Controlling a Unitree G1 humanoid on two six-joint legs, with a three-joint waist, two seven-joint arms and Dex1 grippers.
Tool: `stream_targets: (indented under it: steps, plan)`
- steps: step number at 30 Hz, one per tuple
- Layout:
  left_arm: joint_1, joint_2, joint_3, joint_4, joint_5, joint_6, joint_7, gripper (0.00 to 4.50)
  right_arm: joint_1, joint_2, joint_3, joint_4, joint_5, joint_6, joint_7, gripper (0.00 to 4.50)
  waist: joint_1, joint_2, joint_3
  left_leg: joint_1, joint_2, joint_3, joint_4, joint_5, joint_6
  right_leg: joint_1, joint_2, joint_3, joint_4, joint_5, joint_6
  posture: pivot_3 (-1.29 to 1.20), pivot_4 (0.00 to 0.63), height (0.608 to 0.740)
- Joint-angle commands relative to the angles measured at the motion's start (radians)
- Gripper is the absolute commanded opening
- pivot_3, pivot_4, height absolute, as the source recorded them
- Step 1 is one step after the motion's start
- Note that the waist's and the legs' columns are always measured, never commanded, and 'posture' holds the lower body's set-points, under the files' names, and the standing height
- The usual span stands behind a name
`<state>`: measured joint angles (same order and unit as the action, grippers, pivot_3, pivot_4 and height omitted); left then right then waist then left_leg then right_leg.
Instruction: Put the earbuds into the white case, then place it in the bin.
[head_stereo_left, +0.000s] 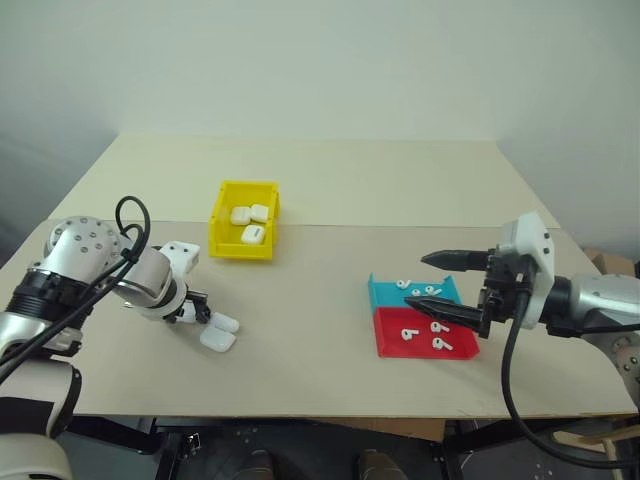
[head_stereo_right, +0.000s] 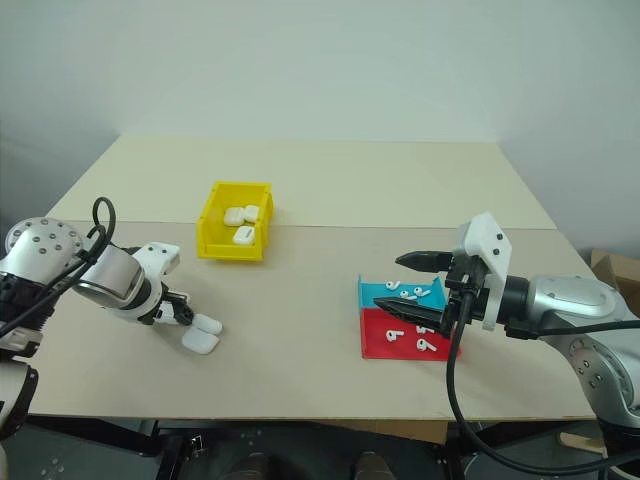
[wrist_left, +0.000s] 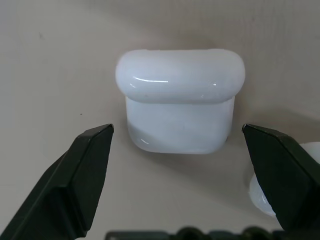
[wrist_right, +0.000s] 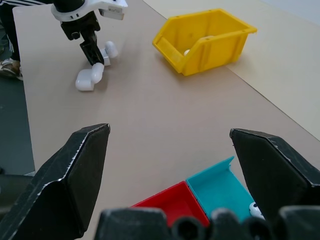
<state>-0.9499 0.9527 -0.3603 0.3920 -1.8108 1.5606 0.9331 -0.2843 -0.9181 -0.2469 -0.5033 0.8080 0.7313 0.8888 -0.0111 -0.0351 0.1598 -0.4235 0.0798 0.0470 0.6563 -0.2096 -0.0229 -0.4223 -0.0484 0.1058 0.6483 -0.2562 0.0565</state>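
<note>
Head stereo pair: we look forward and down over the table (head_stereo_left: 330, 250) from its near edge toward the far edge and wall; both eyes share the whole top, the right eye shifting everything slightly leftward. We see the yellow bin (head_stereo_left: 243, 221), the tray (head_stereo_left: 420, 318) near the right edge, and the white case (head_stereo_right: 201, 341) in both.

Left wrist camera: we look steeply down, very close, along two spread black fingers (wrist_left: 75, 185) at the white case (wrist_left: 180, 100); shared with the head views.

Right wrist camera: we look slantingly down across the table toward the left edge, sharing the bin (wrist_right: 205, 40), the tray (wrist_right: 215, 187), the case and the left gripper (wrist_right: 92, 55).
</note>
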Motion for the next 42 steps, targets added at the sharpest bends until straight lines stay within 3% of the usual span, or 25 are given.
stream_targets:
  steps: [1, 7, 14, 19, 22, 26, 29, 31, 33, 36, 42]
  plan:
    - [-0.003, -0.004, 0.003, 0.003, -0.057, -0.041, 0.09, 4.5, -0.013, -0.018, -0.033, -0.027, 0.019, 0.002, -0.001, 4.49, 0.001, 0.0, 0.0, 0.0, 0.0, 0.0, 0.0, 0.0, 0.0, 0.0, 0.0, 0.0, 0.0, 0.0, 0.0, 0.0, 0.15, 0.74]
    - [0.019, -0.018, -0.001, -0.001, -0.125, -0.096, 0.165, 4.5, -0.017, -0.021, -0.033, -0.027, 0.018, 0.002, -0.004, 4.49, 0.003, 0.0, 0.0, 0.0, 0.0, 0.0, 0.0, 0.001, -0.002, 0.0, 0.0, 0.0, 0.0, 0.0, 0.0, 0.0, 0.15, 0.74]
    - [0.051, -0.002, -0.007, -0.04, -0.161, -0.13, 0.218, 2.79, -0.009, -0.027, -0.044, -0.035, 0.023, 0.004, -0.007, 4.5, 0.006, 0.0, 0.0, 0.001, -0.001, 0.0, 0.0, 0.001, -0.003, 0.001, -0.001, 0.0, 0.0, 0.0, 0.0, 0.0, 0.15, 0.74]
    - [0.075, 0.028, 0.018, -0.115, -0.161, -0.153, 0.208, 2.76, -0.009, -0.026, -0.043, -0.033, 0.022, 0.002, -0.009, 4.5, 0.004, 0.0, 0.0, 0.001, -0.002, 0.0, 0.0, 0.001, -0.003, 0.001, -0.002, 0.0, 0.0, 0.0, 0.0, 0.0, 0.15, 0.74]
    - [0.133, 0.099, 0.086, -0.303, -0.131, -0.183, 0.132, 2.76, -0.005, -0.024, -0.044, -0.034, 0.021, 0.002, -0.012, 4.5, -0.002, 0.0, 0.0, 0.0, -0.002, 0.0, -0.001, 0.002, -0.003, 0.0, -0.002, 0.0, 0.0, 0.0, 0.0, 0.0, 0.15, 0.74]
    - [0.252, 0.189, 0.266, -0.62, 0.09, -0.24, -0.135, 2.76, 0.0, -0.017, -0.045, -0.03, 0.021, -0.003, -0.014, 4.5, 0.002, 0.0, 0.0, 0.0, -0.002, 0.0, -0.003, 0.003, -0.005, -0.001, -0.002, 0.0, -0.001, 0.0, 0.0, 0.0, 0.15, 0.74]
    - [0.391, 0.217, 0.408, -0.818, 0.334, -0.401, -0.422, 2.76, -0.006, -0.004, -0.04, -0.019, 0.021, -0.008, -0.022, 4.5, 0.005, 0.001, 0.0, 0.002, -0.004, 0.001, -0.007, 0.006, -0.01, -0.001, -0.005, -0.001, -0.001, 0.0, 0.0, 0.0, 0.15, 0.74]
    - [0.501, 0.181, 0.464, -0.915, 0.551, -0.601, -0.596, 2.76, -0.014, 0.008, -0.035, -0.016, 0.025, -0.01, -0.027, 4.5, 0.01, 0.001, 0.0, 0.003, -0.005, 0.002, -0.01, 0.007, -0.013, 0.0, -0.006, -0.001, -0.001, 0.0, 0.0, 0.0, 0.15, 0.74]
    - [0.607, 0.06, 0.535, -0.957, 0.704, -0.837, -0.782, 2.76, -0.022, 0.02, -0.026, -0.015, 0.022, -0.012, -0.034, 4.5, 0.015, 0.002, -0.001, 0.004, -0.006, 0.002, -0.012, 0.008, -0.014, 0.001, -0.007, -0.001, -0.002, 0.0, 0.0, 0.0, 0.15, 0.74]
    - [0.641, -0.023, 0.565, -0.934, 0.719, -0.927, -1.053, 2.76, -0.033, 0.034, -0.024, -0.015, 0.024, -0.008, -0.041, 4.5, 0.021, 0.001, -0.001, 0.004, -0.007, 0.001, -0.012, 0.008, -0.014, 0.001, -0.007, -0.001, -0.002, 0.001, -0.001, 0.0, 0.15, 0.74]
    - [0.566, -0.165, 0.519, -0.793, 0.746, -1.063, -1.566, 2.76, -0.044, 0.032, -0.021, -0.011, 0.025, -0.008, -0.037, 4.5, 0.022, 0.0, -0.002, 0.002, -0.008, 0.0, -0.011, 0.008, -0.012, 0.002, -0.009, -0.002, -0.003, 0.0, 0.001, 0.0, 0.15, 0.74]
